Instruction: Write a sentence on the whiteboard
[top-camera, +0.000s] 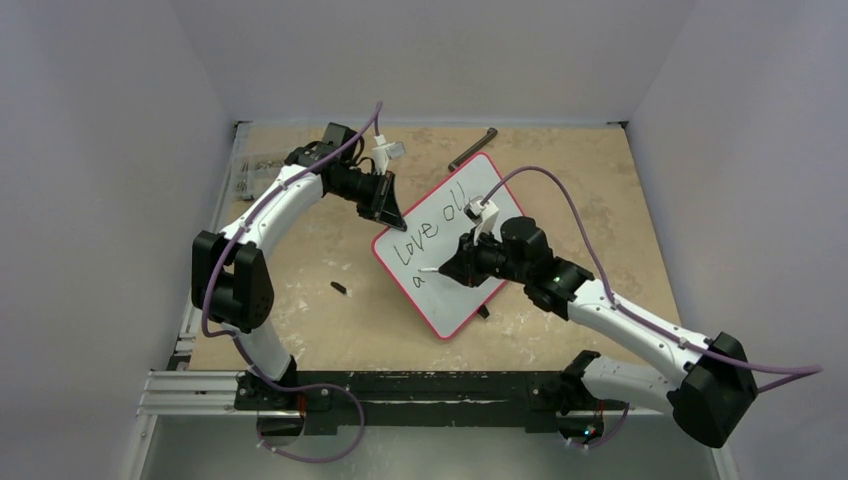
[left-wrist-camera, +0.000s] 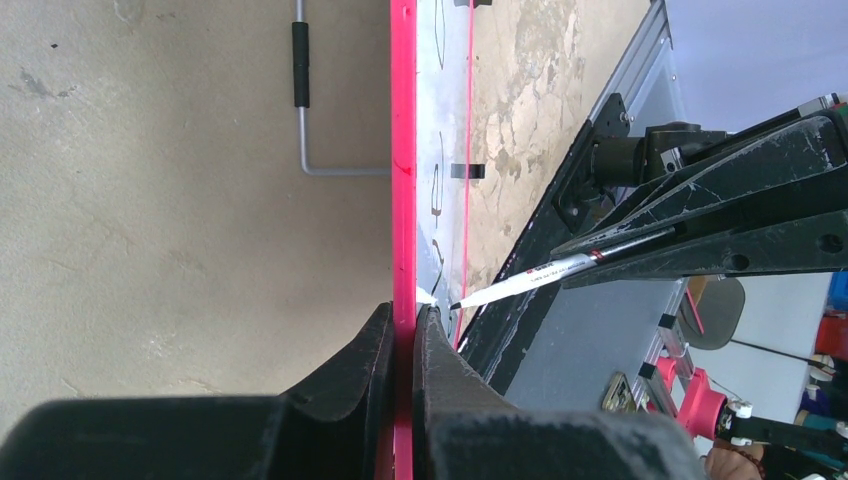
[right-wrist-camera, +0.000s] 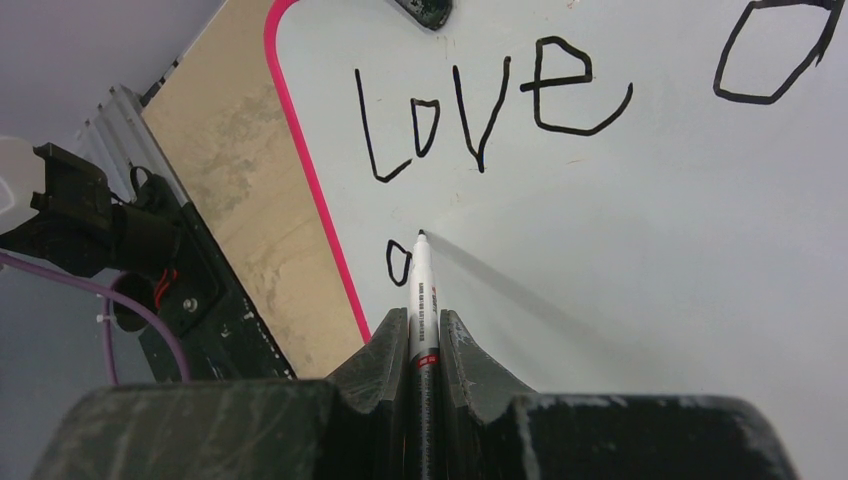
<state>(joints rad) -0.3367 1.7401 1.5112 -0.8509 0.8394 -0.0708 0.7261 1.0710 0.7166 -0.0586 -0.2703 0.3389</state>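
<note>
**Mid-sentence: "Love all" is down and a third line has begun**

**Top view:** The whiteboard (top-camera: 450, 305) lies askew at the middle of the table, between the two arms. The left gripper (top-camera: 392, 212) meets its far-left edge. The right gripper (top-camera: 452, 270) reaches over its lower half with a marker (top-camera: 430, 270). The sentence (top-camera: 440, 222) reads "Love all", with a lone "a" beneath. The writing step looks roughly half done. The next move is the letter after that "a", which calls for light tip pressure just beside it while the board is braced.

**Left wrist:** This view shows what the top view cannot. The left jaws are closed tight on the board's red rim, and the board appears edge-on. The marker's tip is at or very near the white face.

**Right wrist:** Only here are the strokes crisp. The right jaws, nearly shut, clamp the marker's barrel. The tip sits just above and to the right of the "a", under "Love". Whether it actually touches the board cannot be told.
</note>
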